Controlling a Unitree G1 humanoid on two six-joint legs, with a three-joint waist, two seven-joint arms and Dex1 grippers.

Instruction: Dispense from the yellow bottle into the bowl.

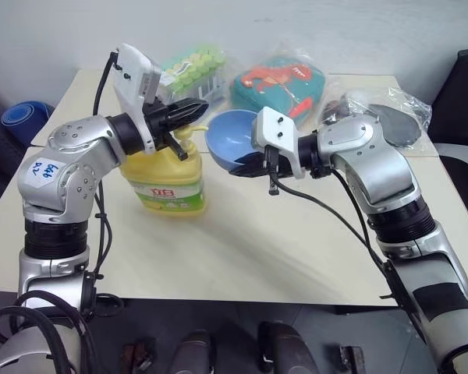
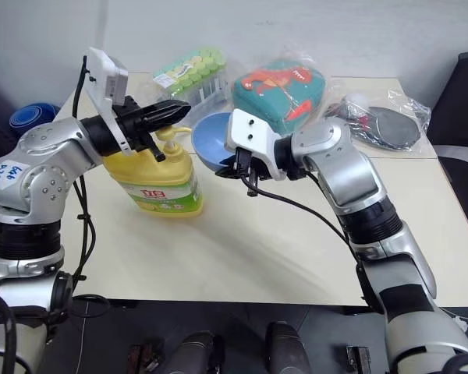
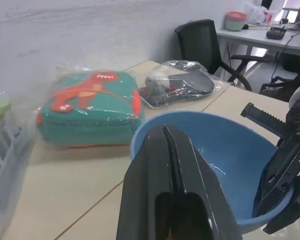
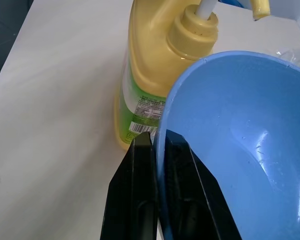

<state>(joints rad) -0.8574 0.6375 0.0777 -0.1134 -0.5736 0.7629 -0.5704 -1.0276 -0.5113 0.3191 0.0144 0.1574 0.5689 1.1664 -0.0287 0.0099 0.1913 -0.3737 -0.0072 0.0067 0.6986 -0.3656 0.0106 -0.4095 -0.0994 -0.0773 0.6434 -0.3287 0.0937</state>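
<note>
The right gripper (image 4: 157, 150) pinched the bowl's (image 1: 232, 140) rim, tilted beside the yellow bottle (image 1: 168, 178), at its six o'clock. The left gripper (image 1: 193, 111), closed and empty, hung over the pump. A cream table (image 1: 281, 241) stood by a white wall.

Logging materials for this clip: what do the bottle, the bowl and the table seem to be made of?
Bottle: likely yellow plastic, smooth with a soft sheen, printed label stuck on.
Bowl: probably light-blue plastic, thin-rimmed, glossy, judging by bright reflections inside; glazed ware can't be ruled out.
Table: matte cream top, possibly laminate.
</note>
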